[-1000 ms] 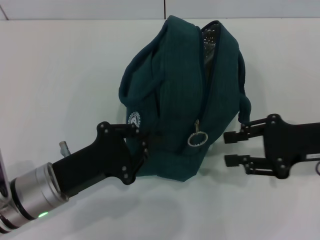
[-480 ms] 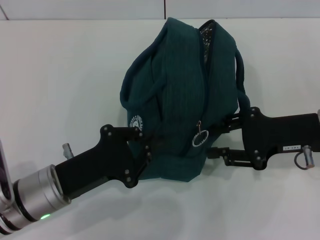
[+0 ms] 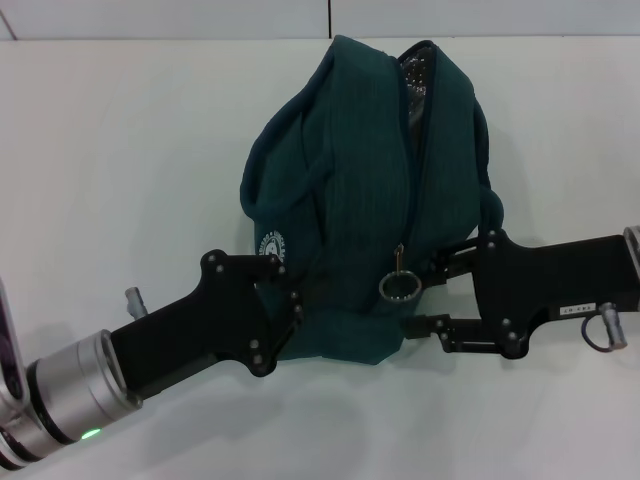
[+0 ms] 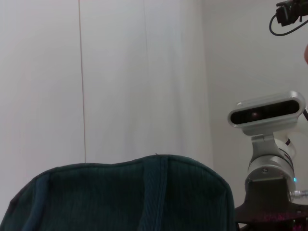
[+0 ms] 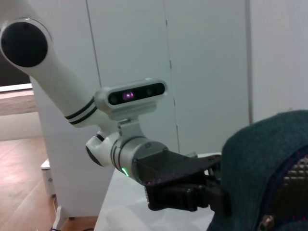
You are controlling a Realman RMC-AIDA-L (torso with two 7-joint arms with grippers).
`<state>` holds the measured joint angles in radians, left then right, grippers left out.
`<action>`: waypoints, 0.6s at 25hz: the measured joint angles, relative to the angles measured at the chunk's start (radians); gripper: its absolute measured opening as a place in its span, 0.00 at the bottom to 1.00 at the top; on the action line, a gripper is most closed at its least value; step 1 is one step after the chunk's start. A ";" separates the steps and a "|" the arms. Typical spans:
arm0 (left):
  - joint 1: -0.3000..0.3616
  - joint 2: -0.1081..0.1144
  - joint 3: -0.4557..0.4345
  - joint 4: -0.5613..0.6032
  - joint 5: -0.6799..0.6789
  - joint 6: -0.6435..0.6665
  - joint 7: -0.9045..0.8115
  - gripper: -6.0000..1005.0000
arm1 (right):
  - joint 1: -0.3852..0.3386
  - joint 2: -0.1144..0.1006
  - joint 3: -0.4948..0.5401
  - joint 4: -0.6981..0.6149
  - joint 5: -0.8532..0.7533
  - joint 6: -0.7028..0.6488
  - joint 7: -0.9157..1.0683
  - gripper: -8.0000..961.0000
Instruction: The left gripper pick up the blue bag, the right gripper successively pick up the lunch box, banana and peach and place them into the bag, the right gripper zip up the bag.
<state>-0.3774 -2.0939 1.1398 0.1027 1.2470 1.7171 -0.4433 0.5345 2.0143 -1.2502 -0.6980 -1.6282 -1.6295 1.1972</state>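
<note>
The blue bag (image 3: 370, 200) stands upright in the middle of the white table, bulging, with its zip running down the near side. The zip is open at the top (image 3: 415, 70), where silver lining shows. A metal zip ring (image 3: 398, 286) hangs low on the front. My left gripper (image 3: 288, 290) is shut on the bag's lower left edge. From the right, my right gripper (image 3: 432, 294) is open, its fingers straddling the bag's lower right side just beside the ring. Lunch box, banana and peach are out of view. The bag also fills the foot of the left wrist view (image 4: 120, 197).
The white table (image 3: 120, 160) spreads around the bag, with a wall seam behind. The right wrist view shows the bag's edge (image 5: 269, 159) and the left arm with its wrist camera (image 5: 137, 96). The left wrist view shows the right arm's wrist camera (image 4: 264, 113).
My right gripper has moved left from beside the bag until its open fingers reach around the bag's lower right side by the zip ring. The left gripper keeps its hold.
</note>
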 joint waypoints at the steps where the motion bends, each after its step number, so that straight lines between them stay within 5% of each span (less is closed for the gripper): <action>1: 0.000 0.000 0.000 0.000 0.000 -0.001 0.000 0.08 | 0.001 0.001 0.000 0.000 0.000 0.000 0.000 0.43; 15: 0.000 0.000 0.000 0.004 -0.003 -0.002 0.000 0.08 | -0.005 0.007 0.002 0.001 0.028 0.012 -0.108 0.18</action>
<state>-0.3771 -2.0939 1.1397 0.1064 1.2435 1.7149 -0.4433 0.5297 2.0210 -1.2483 -0.6966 -1.6003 -1.6179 1.0889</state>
